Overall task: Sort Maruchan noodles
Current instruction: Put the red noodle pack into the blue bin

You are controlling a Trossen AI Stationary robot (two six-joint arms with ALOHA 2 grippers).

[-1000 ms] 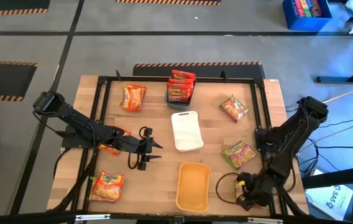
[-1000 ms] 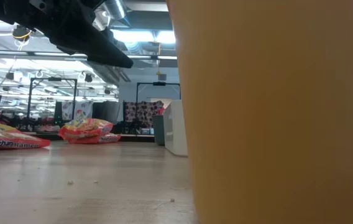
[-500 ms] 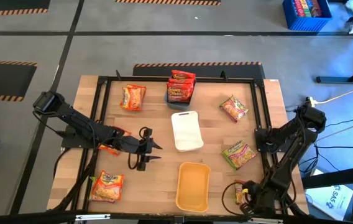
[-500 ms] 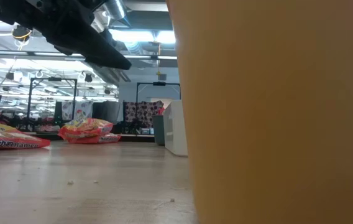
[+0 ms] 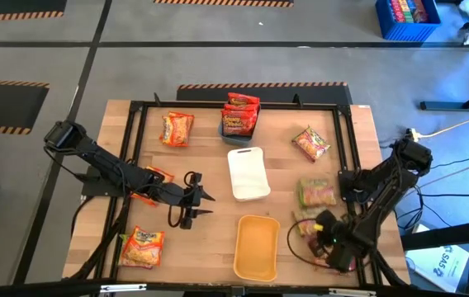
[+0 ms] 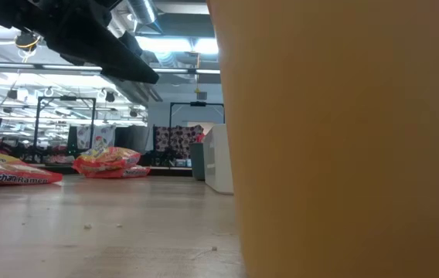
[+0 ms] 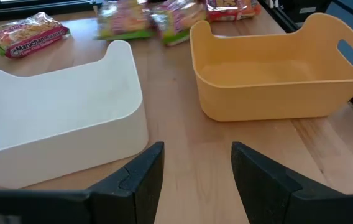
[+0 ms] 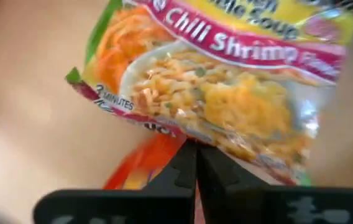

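My right gripper (image 5: 315,229) is shut near the table's near right, right of the orange-yellow tray (image 5: 256,247). A green-and-red Chili Shrimp packet (image 8: 226,81) is held by its edge in its fingertips (image 5: 315,193). My left gripper (image 5: 200,202) hovers open above bare wood left of the white tray (image 5: 248,173), touching nothing. Other noodle packets lie flat: an orange one (image 5: 177,129), one at the near left (image 5: 142,247), a red one (image 5: 310,143), one under the left arm (image 5: 153,175), and a red stack (image 5: 240,114) in the blue-grey tray. My right gripper is shut on the Chili Shrimp packet edge (image 8: 155,158) that runs into the closed fingertips. The fingers themselves hide the place of contact.
The orange-yellow tray (image 6: 343,139) fills the low view's right half, and the white tray (image 7: 58,118) stands beside it (image 7: 276,74). A black frame (image 5: 346,140) borders the table. Bare wood lies between my left gripper and the orange-yellow tray.
My right gripper has moved from the near right corner toward the far edge and a little left, up to another green-and-red packet. That packet has slid toward the far edge and turned about.
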